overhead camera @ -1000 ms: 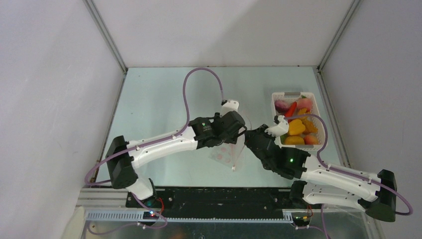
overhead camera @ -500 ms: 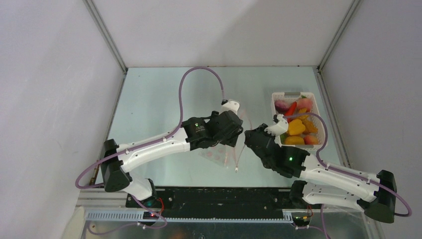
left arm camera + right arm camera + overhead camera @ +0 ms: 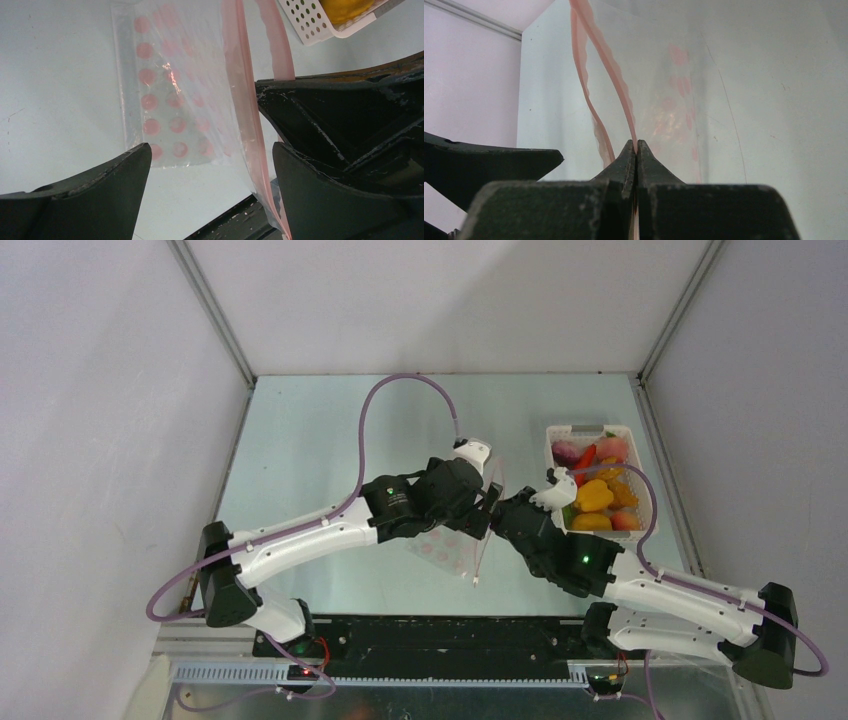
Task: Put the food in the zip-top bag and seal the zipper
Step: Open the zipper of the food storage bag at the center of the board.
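The zip-top bag (image 3: 449, 549) is clear with pink dots and hangs tilted over the table between the two arms. My right gripper (image 3: 636, 145) is shut on one lip of its pink zipper (image 3: 613, 80); the other lip curves away to the left. My left gripper (image 3: 210, 156) is open, its fingers either side of the bag's (image 3: 172, 100) lower corner and the zipper (image 3: 244, 100), touching neither. From above, the left gripper (image 3: 484, 502) and right gripper (image 3: 503, 515) almost meet. The food (image 3: 596, 496), red, yellow and orange pieces, lies in a white basket.
The white slotted basket (image 3: 552, 448) stands at the right, just beyond my right wrist; its corner (image 3: 310, 25) shows in the left wrist view. Grey walls close the table on three sides. A black rail runs along the near edge.
My left gripper's jaws have spread wide and the arm has shifted slightly right toward the right gripper. The right gripper has kept its hold on the zipper.
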Tool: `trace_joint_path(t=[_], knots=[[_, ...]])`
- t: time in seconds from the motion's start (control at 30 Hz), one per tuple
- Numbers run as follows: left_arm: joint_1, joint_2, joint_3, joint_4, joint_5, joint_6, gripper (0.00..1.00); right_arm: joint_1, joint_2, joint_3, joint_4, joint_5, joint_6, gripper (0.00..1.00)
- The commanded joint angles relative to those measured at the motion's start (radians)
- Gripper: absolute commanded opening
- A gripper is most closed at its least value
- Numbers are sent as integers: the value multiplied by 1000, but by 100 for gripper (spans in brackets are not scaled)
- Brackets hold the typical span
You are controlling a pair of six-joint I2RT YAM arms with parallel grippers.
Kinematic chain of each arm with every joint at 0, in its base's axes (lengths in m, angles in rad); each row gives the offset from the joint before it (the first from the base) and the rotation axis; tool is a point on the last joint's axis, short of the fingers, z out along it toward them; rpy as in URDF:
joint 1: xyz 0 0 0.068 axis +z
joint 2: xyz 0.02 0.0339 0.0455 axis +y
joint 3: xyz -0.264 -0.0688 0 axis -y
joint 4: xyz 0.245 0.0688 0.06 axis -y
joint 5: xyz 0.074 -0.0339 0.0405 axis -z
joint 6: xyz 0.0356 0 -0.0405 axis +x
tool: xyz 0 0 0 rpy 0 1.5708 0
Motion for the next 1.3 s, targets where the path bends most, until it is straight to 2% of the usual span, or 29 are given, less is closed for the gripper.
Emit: trace_joint_path(t=[0.0, 0.4, 0.73, 1.1, 1.27], knots=[[-4, -20, 44, 15, 10, 40, 99, -3, -19, 39, 40, 8, -23, 0], [-6, -55, -45, 47, 68, 92, 100, -15, -39, 39, 27, -19, -17, 0], [-14, -94, -143, 107, 26, 89, 100, -21, -71, 39, 11, -36, -12, 0], [-141, -201, -234, 221, -117, 198, 100, -42, -71, 39, -39, -34, 42, 0], [-158, -214, -266, 264, -114, 218, 100, -44, -81, 39, -40, -22, 22, 0]])
